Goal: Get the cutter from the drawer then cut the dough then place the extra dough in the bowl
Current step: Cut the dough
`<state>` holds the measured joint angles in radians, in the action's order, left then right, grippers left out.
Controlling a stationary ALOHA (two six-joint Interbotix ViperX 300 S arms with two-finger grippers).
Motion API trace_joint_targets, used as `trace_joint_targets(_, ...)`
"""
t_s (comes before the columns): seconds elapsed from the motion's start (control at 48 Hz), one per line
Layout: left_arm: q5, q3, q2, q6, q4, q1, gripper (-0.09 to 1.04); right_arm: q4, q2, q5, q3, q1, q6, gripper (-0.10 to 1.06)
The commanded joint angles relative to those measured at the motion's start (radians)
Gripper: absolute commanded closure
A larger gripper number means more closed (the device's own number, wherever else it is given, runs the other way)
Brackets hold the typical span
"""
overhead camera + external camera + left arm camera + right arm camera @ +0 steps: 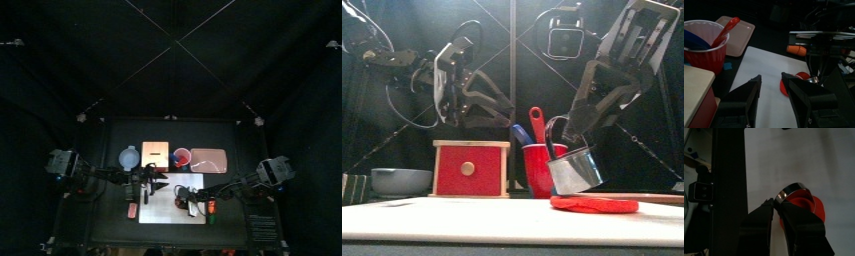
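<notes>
A flat red dough disc (595, 204) lies on the white cutting board (462, 222), toward its right side. My right gripper (567, 136) is shut on the wire handle of the round metal cutter (576, 171), which hangs tilted just above the dough's left edge. In the right wrist view the cutter's rim (791, 190) overlaps the dough (811, 210). My left gripper (771, 80) hovers open over the board's left part (767, 70) with nothing between its jaws, and the dough (801, 76) lies beyond it.
Behind the board, from left to right, stand the blue-grey bowl (401, 181), the wooden box with its red drawer front (470, 168) closed, and the red cup (543, 168) holding utensils. The pink tray (210, 159) lies at the back right.
</notes>
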<state>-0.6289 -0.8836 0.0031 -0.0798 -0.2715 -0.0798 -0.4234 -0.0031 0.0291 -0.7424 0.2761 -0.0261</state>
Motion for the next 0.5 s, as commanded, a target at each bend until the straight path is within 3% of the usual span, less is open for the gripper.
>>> trace_joint_targets(0.021,-0.005,0.015,-0.008,0.002,0.000,0.003,0.16,-0.005,-0.021,0.000,0.002,0.000,-0.003,0.33)
trace_joint_targets(0.5,-0.003,0.009,-0.008,0.002,0.000,0.003,0.16,0.006,-0.118,-0.025,-0.066,-0.041,0.000,0.33)
